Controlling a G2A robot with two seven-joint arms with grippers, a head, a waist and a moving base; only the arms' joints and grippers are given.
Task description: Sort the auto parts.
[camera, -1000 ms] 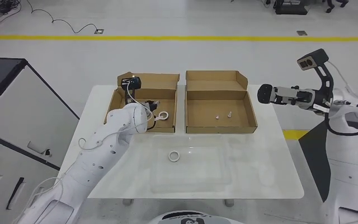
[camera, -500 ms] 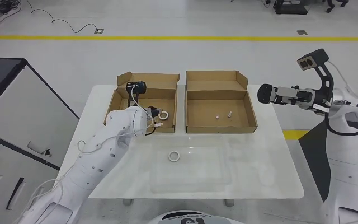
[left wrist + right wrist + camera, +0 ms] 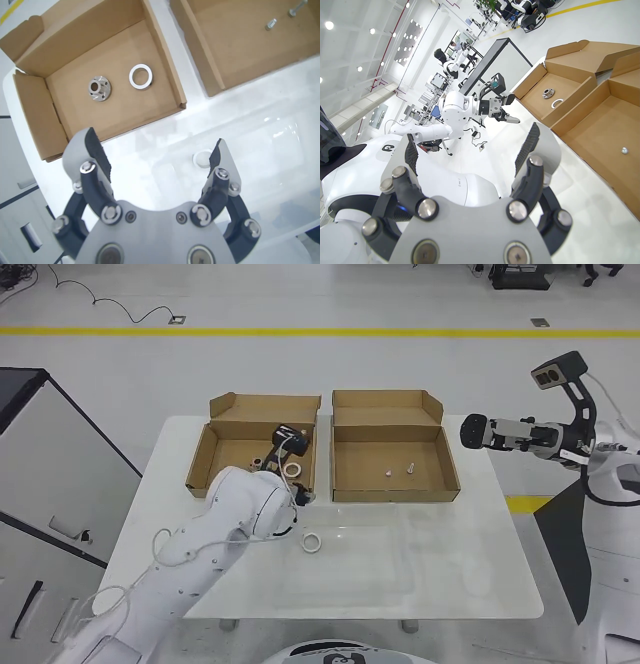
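Cardboard left box (image 3: 232, 454) sits upper centre-left in the top view; the left wrist view resolves its flanged hub (image 3: 99, 89) and ring (image 3: 140, 76). A second ring (image 3: 312, 543) lies on the table (image 3: 450, 564) below it. Both the left gripper (image 3: 155, 142) and right gripper (image 3: 472, 135) stand wide open, empty.

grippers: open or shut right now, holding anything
Left gripper: open, holding nothing, near the loose white ring.
Right gripper: open, holding nothing.
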